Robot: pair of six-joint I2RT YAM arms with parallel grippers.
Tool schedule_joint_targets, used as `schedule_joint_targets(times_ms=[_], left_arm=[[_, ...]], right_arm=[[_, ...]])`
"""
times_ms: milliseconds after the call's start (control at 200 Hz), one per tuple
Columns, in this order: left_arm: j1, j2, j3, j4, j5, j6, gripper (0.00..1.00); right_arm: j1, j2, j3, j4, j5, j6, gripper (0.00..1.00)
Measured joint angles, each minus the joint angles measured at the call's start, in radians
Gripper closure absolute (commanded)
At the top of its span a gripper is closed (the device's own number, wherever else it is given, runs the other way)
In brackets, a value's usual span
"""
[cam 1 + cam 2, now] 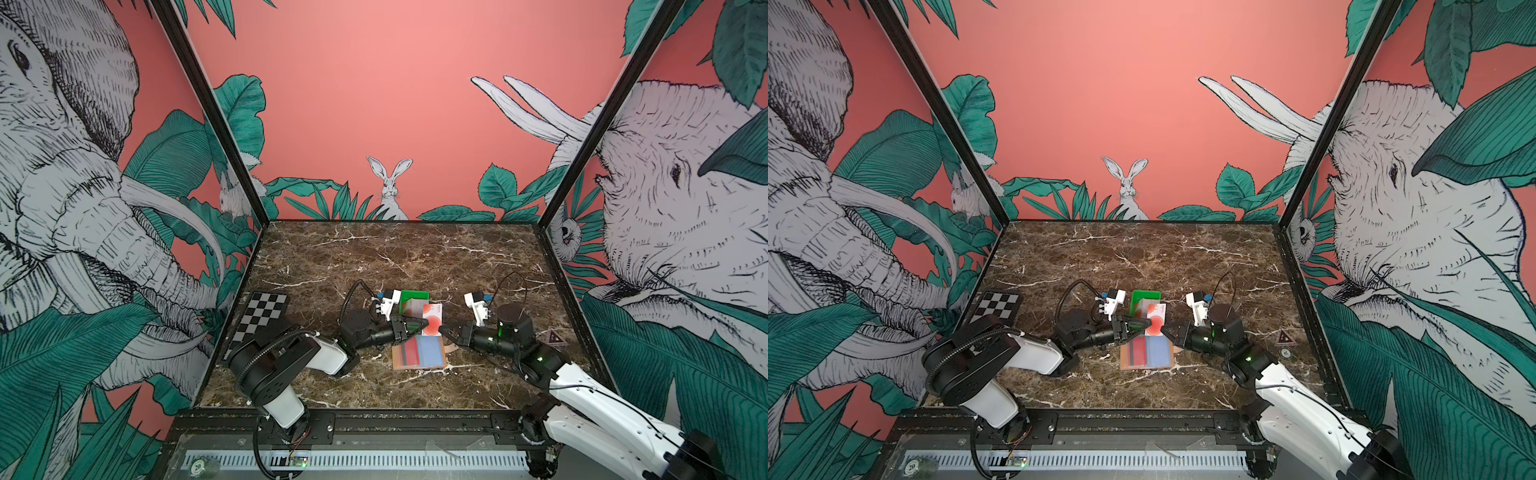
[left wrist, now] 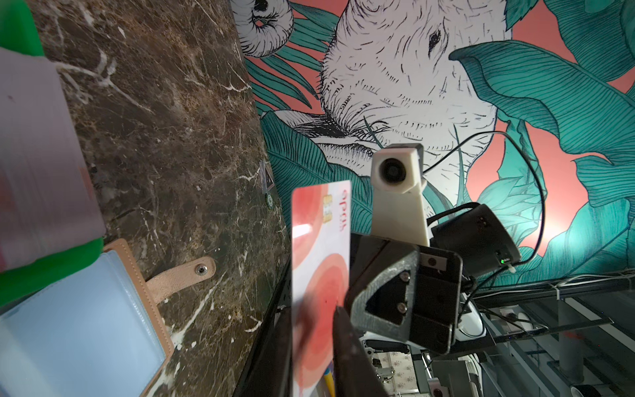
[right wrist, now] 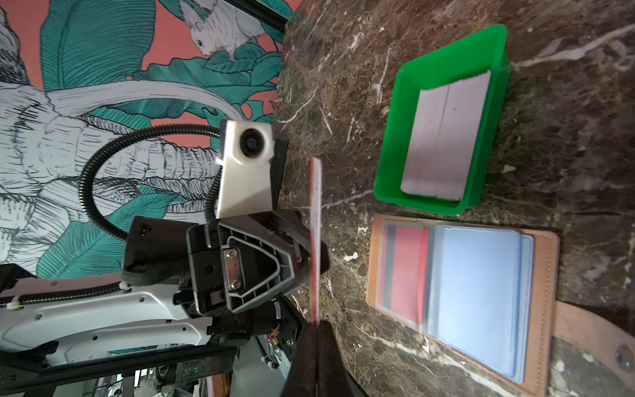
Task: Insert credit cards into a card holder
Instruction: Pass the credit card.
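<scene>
The right pincer (image 1: 441,330) is closed on the white card (image 1: 433,318). The left pincer (image 1: 424,324) stands narrow around it, but I cannot tell its grip. The card holder (image 3: 544,302) lies open below both. If they pull unequally, the card may twist or drop.

top views overlook table (image 1: 415,257); wrist views close
</scene>
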Motion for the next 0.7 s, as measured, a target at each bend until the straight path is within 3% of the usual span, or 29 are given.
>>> schedule_joint_targets(times_ms=[105,215,380,695], left_arm=[[0.010,0.000,0.000,0.001,0.000,-0.005,0.94],[0.015,0.000,0.000,-0.006,0.001,0.002,1.00],[0.015,-0.009,0.000,-0.034,0.000,0.015,1.00],[0.015,-0.113,-0.033,-0.145,-0.057,0.058,1.00]], right_arm=[[0.000,0.026,0.000,-0.012,0.003,-0.009,1.00],[0.000,0.042,0.000,-0.018,0.005,-0.019,0.89],[0.000,0.052,0.010,-0.079,0.024,-0.045,0.78],[0.000,0.064,0.041,-0.151,0.058,-0.073,0.74]])
